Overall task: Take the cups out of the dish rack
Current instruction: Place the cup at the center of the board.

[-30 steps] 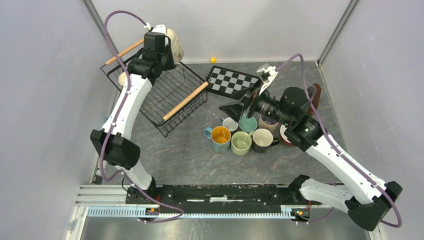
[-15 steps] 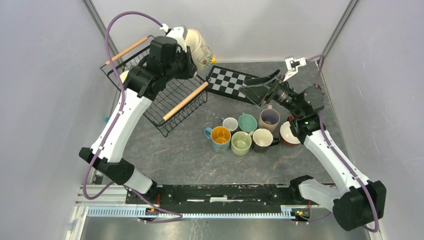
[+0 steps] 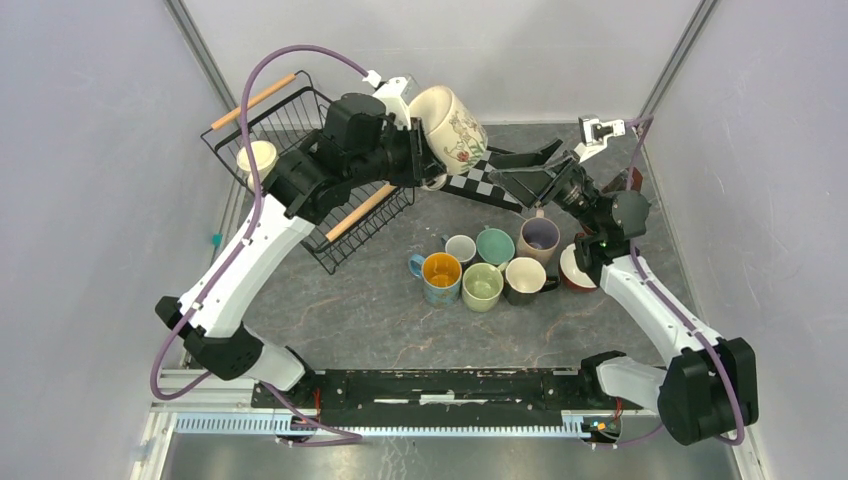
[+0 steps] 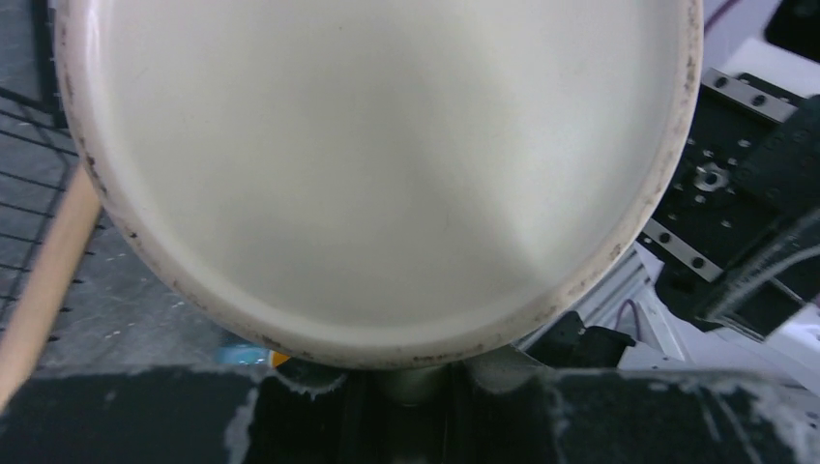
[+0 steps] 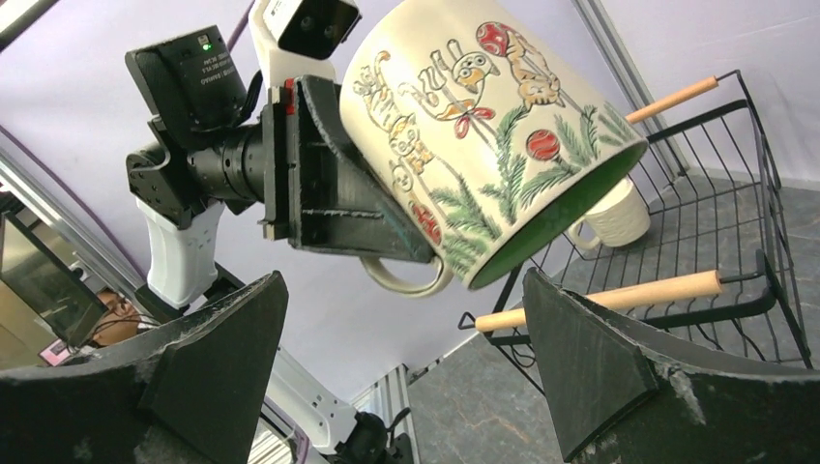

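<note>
We carry the cream mug point(image 5: 483, 126) clamped in our left fingers point(image 5: 338, 193), aloft beside the rack point(image 3: 372, 202), mouth tipped downward, just ahead of our wide-apart, empty right fingers point(image 5: 590, 367).

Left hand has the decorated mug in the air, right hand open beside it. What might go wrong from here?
1. The decorated mug hangs tilted, mouth down, from the left hand pinching near its handle; it may slip onto the checkered board.
2. The open right hand is close; the two could bump.
3. The set-down cups stand packed; another could knock them.
</note>
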Motion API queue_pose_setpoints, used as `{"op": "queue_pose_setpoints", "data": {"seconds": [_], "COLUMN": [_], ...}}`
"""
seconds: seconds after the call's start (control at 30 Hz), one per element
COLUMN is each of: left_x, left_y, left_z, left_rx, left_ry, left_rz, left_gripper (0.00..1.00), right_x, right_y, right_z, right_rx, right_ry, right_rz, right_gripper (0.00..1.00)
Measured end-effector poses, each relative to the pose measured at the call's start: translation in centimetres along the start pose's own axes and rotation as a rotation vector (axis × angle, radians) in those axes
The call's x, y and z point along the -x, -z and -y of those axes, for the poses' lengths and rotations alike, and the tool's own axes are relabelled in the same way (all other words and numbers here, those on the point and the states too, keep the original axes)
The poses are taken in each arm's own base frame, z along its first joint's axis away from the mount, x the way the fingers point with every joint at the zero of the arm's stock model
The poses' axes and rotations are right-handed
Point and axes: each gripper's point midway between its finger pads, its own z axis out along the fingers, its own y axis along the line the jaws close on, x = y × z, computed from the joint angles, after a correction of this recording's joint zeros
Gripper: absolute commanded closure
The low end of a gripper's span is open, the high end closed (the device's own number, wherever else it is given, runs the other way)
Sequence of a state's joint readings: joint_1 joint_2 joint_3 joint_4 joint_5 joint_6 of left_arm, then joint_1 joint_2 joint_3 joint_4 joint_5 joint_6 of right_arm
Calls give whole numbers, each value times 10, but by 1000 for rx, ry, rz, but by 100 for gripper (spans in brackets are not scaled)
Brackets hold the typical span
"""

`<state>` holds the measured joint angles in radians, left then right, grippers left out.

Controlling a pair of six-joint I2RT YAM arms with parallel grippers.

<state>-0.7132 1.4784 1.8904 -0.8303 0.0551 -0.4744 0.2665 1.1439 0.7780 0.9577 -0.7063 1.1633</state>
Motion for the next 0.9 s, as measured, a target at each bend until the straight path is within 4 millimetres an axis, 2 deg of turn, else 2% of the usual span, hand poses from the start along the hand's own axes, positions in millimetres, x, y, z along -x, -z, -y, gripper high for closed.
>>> {"op": "queue_pose_setpoints", "data": {"seconds": [0.27, 0.63, 0.9], "left_x": [-14, -25, -31], "left_y": [-4, -15, -21], "left_z": [33, 56, 74], "left_rx": [-115, -246, -326], "left_ry": [64, 200, 242], "left_rz": [-31, -22, -23], "left_gripper": [98, 98, 98], "right_x": [4, 14, 16], "right_y": [-3, -4, -5], "right_z": [-2, -20, -26], "right_rx": [30, 106, 126], "right_ry": [-20, -69, -91], "right_rz": [24, 68, 80], "right_gripper": [2, 2, 13]}}
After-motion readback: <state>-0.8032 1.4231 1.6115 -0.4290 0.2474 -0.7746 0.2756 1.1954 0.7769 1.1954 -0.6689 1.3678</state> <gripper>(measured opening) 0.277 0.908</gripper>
